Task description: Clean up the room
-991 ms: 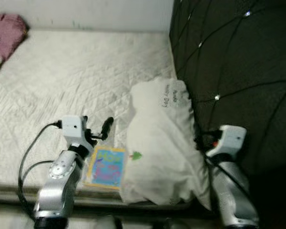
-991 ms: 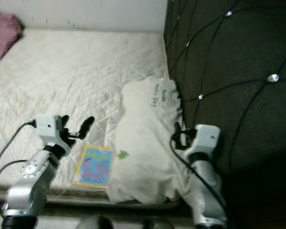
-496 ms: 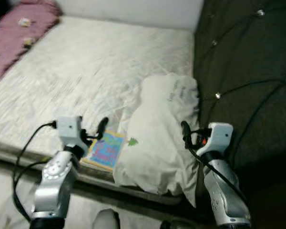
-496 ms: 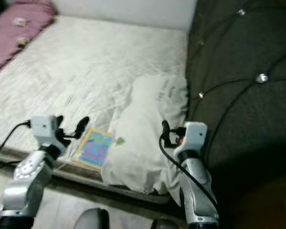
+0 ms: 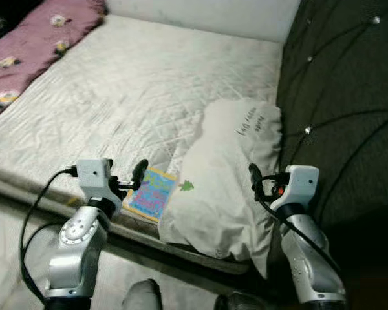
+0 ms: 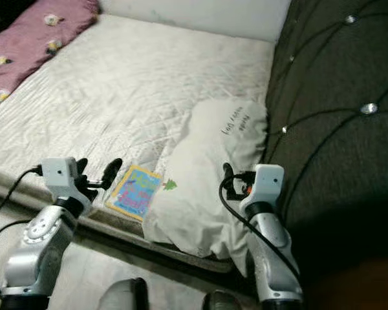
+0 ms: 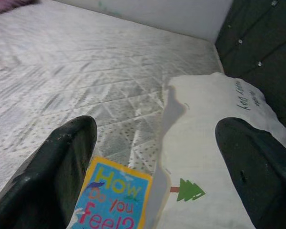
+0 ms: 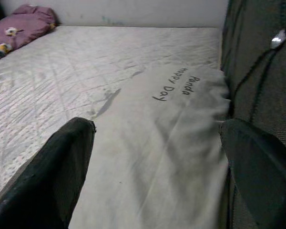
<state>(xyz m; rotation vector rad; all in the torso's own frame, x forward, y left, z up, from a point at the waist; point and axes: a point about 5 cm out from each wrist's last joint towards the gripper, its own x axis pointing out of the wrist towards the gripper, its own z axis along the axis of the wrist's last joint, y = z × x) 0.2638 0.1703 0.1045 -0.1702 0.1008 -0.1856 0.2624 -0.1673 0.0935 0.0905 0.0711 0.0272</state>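
Both jaws gape wide, gripping nothing — left gripper over the book, right gripper over the pillow.

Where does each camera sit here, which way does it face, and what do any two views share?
Left and right eye views: on the head, looking forward and down at the bed; both silver arms show, with the left gripper and right gripper.
Left wrist view: along its open fingers at the book and pillow.
Right wrist view: along its open fingers over the pillow toward the pink blanket.
Shared: both wrist views show the pillow and the dark headboard.
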